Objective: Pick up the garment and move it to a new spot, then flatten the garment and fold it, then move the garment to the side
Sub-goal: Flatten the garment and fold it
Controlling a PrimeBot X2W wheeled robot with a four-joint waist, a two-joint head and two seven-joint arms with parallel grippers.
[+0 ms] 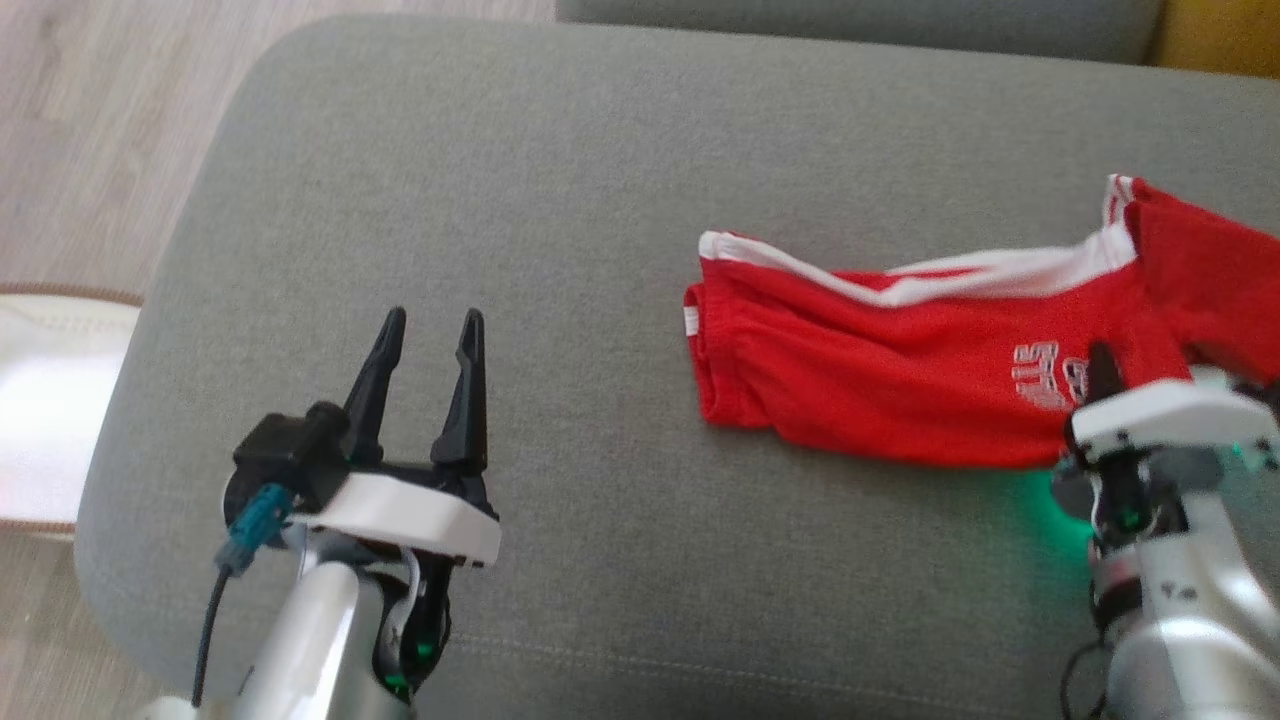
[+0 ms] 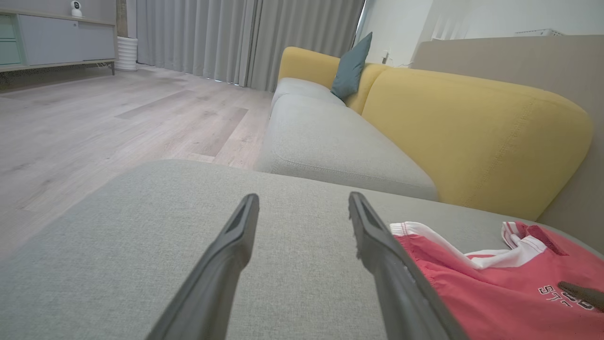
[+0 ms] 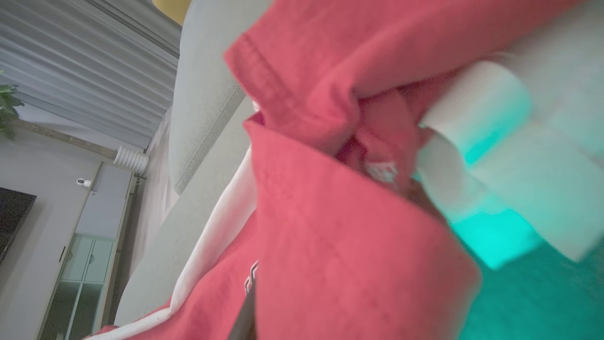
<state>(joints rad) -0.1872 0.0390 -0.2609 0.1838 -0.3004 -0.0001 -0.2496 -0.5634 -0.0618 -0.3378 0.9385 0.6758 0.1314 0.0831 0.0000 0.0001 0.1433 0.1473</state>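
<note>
Red garment (image 1: 900, 380) on the right part of the grey seat cushion (image 1: 600, 180); right end effector (image 1: 1100, 368) closed on it.
Its jaws pinch tight at the garment's near edge by the white print (image 1: 1040, 375), red fabric bunched close around them. Left end effector (image 1: 433, 320) spread wide, holding nothing, over bare cushion well left of the garment. Around: yellow sofa back (image 2: 472, 132) with a teal pillow (image 2: 351, 66), grey curtains (image 2: 212, 38), wood floor (image 2: 94, 118).
</note>
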